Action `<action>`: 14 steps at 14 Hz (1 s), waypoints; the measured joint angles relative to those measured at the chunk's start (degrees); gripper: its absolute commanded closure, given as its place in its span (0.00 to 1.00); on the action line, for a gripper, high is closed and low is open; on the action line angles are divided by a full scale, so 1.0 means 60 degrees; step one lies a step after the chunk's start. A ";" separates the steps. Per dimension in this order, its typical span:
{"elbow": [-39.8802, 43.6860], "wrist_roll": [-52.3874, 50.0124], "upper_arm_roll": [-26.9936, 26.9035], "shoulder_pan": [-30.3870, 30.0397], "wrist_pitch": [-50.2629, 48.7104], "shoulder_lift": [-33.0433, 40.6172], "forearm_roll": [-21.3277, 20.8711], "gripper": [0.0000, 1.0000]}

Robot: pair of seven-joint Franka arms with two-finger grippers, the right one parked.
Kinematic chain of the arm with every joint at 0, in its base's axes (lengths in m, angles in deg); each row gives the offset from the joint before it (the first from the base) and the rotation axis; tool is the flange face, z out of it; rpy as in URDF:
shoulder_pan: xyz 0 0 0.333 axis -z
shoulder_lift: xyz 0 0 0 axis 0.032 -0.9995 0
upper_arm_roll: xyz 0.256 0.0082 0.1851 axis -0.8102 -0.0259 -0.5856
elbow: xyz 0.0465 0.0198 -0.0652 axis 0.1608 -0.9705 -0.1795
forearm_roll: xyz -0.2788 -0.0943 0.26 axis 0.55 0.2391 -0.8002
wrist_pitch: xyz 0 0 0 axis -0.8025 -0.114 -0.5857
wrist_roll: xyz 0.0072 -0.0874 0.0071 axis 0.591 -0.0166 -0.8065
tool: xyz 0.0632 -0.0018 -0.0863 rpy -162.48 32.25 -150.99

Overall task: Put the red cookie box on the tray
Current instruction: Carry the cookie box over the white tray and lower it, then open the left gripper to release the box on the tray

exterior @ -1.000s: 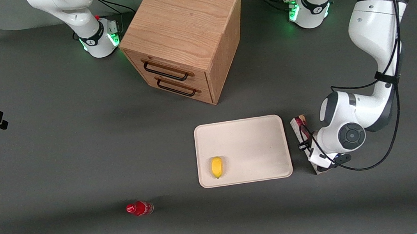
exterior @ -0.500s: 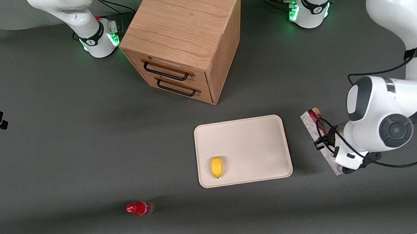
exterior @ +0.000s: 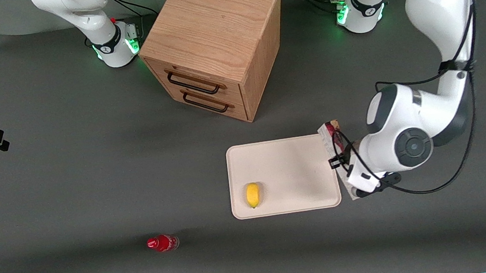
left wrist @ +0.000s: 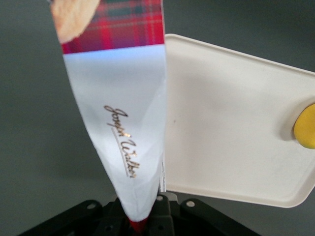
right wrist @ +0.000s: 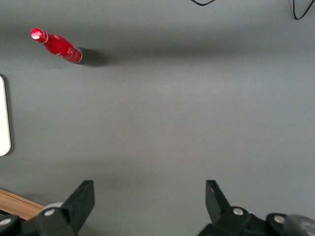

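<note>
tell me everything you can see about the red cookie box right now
The red cookie box is a long, narrow cardboard carton: red tartan, a white panel with gold script, a cookie picture at one end. The gripper is shut on its other end, carrying it above the table at the tray's edge toward the working arm.

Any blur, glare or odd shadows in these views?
Left wrist view: red cookie box held in the gripper is soft and bluish on its white panel; tray is evenly lit. Front view: sharp; wooden cabinet and red bottle cast soft shadows. Right wrist view: no glare, soft bottle shadow.
</note>
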 measured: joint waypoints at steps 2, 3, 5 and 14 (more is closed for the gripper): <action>-0.0395 0.0000 0.0002 0.0005 0.1042 -0.0534 -0.0097 1.00; -0.0590 0.0000 0.0001 0.0005 0.1432 -0.0780 -0.0136 1.00; -0.0857 -0.0017 0.0010 0.0006 0.1801 -0.1155 -0.0116 0.65; -0.0506 -0.0090 0.0067 -0.0108 0.1178 -0.1161 -0.0118 0.00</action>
